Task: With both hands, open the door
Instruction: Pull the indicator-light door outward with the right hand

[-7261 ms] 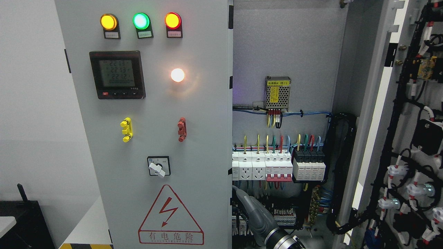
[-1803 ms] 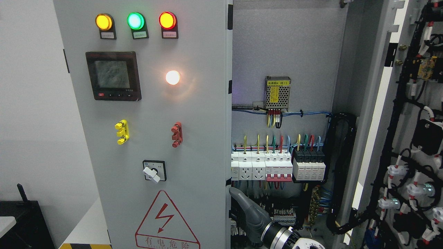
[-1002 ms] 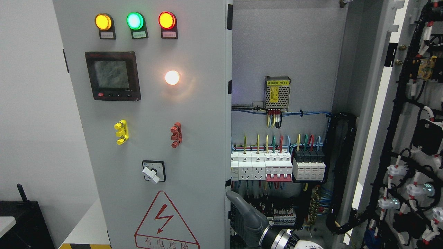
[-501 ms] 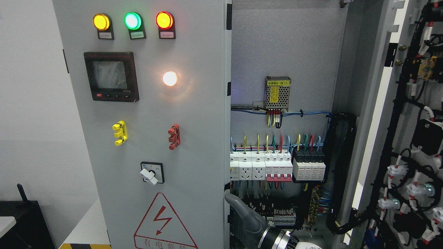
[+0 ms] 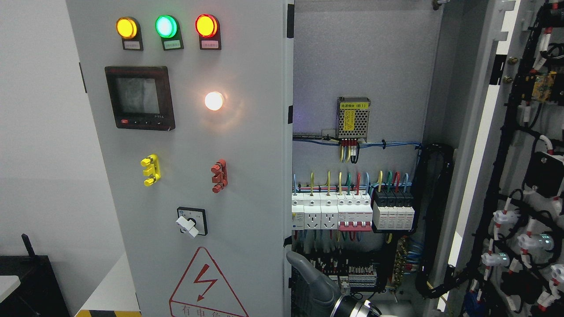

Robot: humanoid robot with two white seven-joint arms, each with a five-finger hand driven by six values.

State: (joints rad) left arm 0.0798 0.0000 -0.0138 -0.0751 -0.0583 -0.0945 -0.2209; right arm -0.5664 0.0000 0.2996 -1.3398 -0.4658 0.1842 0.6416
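Note:
The cabinet's left door [image 5: 251, 145] is a grey panel with three lamps, a meter, a rotary switch and a red warning triangle. It stands slightly ajar, its free edge [image 5: 287, 185] just left of the open interior. My right hand [image 5: 310, 279], grey with a metal wrist, rises from the bottom edge right of the middle. It sits against the inner side of that free edge, low down, and is partly hidden behind the door. The right door [image 5: 524, 145] is swung wide open at the far right, showing black wiring and white connectors on its inside. My left arm does not show.
Inside the cabinet are a power supply [image 5: 353, 119], a row of breakers and sockets [image 5: 352, 213], terminal blocks and a black cable bundle [image 5: 434, 211]. A dark box [image 5: 26, 281] stands at the lower left near a white wall.
The left door has swung a little further outward, its lamps and switch drifting left in the picture. My right hand has moved left and lower along the door's edge.

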